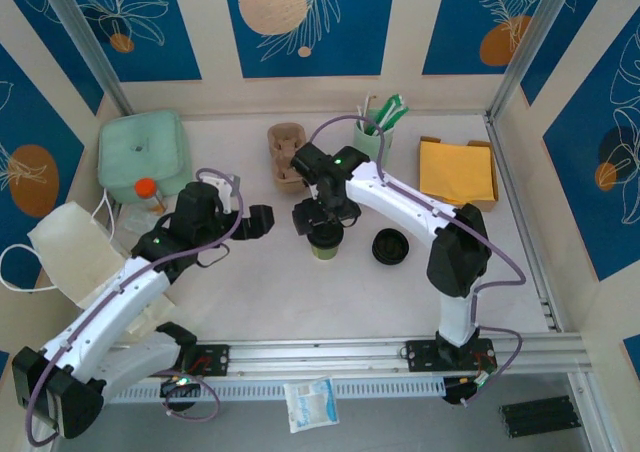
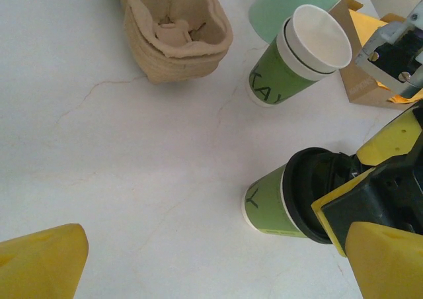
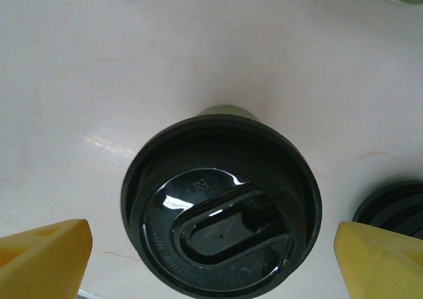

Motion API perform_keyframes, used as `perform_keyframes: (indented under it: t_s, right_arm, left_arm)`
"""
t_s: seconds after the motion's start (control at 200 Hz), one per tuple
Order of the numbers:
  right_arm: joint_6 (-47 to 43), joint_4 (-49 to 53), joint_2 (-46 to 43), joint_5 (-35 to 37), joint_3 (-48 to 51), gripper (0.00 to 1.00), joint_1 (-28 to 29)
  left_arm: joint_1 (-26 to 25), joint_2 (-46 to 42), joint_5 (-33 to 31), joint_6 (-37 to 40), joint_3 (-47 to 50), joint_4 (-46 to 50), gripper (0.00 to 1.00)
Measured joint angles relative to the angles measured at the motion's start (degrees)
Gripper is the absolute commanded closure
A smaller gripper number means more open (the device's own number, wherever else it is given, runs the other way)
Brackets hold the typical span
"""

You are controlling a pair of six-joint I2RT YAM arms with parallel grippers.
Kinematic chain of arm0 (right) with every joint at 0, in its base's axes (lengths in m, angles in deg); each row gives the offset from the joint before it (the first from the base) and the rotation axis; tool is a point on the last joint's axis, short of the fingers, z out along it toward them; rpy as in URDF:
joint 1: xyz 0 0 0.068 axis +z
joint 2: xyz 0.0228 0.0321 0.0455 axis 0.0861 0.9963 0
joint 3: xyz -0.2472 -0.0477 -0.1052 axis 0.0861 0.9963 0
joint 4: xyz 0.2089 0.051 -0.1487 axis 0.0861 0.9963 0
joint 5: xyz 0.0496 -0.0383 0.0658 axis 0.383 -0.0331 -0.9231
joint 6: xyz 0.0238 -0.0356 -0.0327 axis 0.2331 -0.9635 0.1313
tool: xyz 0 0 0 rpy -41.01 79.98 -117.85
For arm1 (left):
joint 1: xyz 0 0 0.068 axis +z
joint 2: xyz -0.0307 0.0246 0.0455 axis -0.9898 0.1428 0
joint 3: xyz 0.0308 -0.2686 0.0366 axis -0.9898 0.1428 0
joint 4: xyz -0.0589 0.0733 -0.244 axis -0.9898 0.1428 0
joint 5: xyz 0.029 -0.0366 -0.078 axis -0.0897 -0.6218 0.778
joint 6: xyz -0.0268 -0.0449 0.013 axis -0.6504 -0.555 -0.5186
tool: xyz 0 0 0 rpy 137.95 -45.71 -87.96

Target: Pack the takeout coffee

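Where the pale, faintly veined surface (image 1: 260, 312) meets the left wall, a soft white bag (image 1: 75, 252) slumps near a square mint-green plastic tub (image 1: 145, 150) with its lid on. A small orange-capped bottle (image 1: 148, 192) stands just in front of the tub. The left end effector (image 1: 258, 220) hangs a little left of centre, its blunt yellow fingers (image 2: 41, 262) spread wide apart over bare surface. Behind it sits the brown moulded-pulp cup carrier (image 1: 288, 155), rough and fibrous with rounded wells. The takeout coffee (image 1: 324, 248) stands upright near the middle of the surface. It is a small paper cup with a green band under a glossy round black lid (image 3: 221, 203). The right end effector (image 1: 325, 227) is directly above it, fingers (image 3: 43, 259) parted to either side of the lid with a visible gap on each side. Just to its right a second black lid (image 1: 390, 246) lies loose on the surface. The left wrist view shows an unlidded green-banded cup (image 2: 301, 61), white inside, standing beyond the coffee. Toward the back a taller mint-green cup (image 1: 375, 137) holds straws. Further right a brown cardboard holder (image 2: 353, 84) contains a stack of yellow napkins (image 1: 457, 170). Cream walls with blue leaf-patterned panels enclose the surface on three sides, with metal posts at the back corners.
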Motion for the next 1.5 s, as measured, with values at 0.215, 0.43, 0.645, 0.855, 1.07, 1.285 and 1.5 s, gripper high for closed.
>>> perform_keyframes:
  t_s: [0.215,0.43,0.645,0.855,1.07,1.285,1.5]
  right_arm:
    - [0.4,0.4,0.4,0.6,0.0,0.07,0.2]
    - [0.5,0.4,0.9,0.6,0.0,0.09,0.7]
    - [0.5,0.3,2.2,0.7,0.0,0.11,0.8]
    - [0.4,0.3,2.4,1.0,0.0,0.16,1.0]
    - [0.4,0.3,2.4,1.0,0.1,0.22,1.6]
    - [0.4,0.3,2.3,1.4,0.1,0.28,1.7]
    - [0.4,0.2,1.4,2.0,0.3,0.28,1.2]
  left_arm:
    - [0.8,-0.5,0.9,0.0,0.2,0.0,0.00]
    - [1.1,-0.5,1.4,0.0,0.7,0.0,0.00]
    - [1.4,-0.5,1.7,0.0,0.9,-0.1,0.01]
    - [1.5,-0.5,2.3,-0.2,1.0,-0.5,0.01]
    - [1.6,-0.5,2.5,-0.2,1.3,-1.4,0.01]
    - [1.6,-0.5,2.7,-0.3,1.4,-1.4,0.01]
    - [1.6,-0.5,3.1,-0.2,1.4,-1.3,0.01]
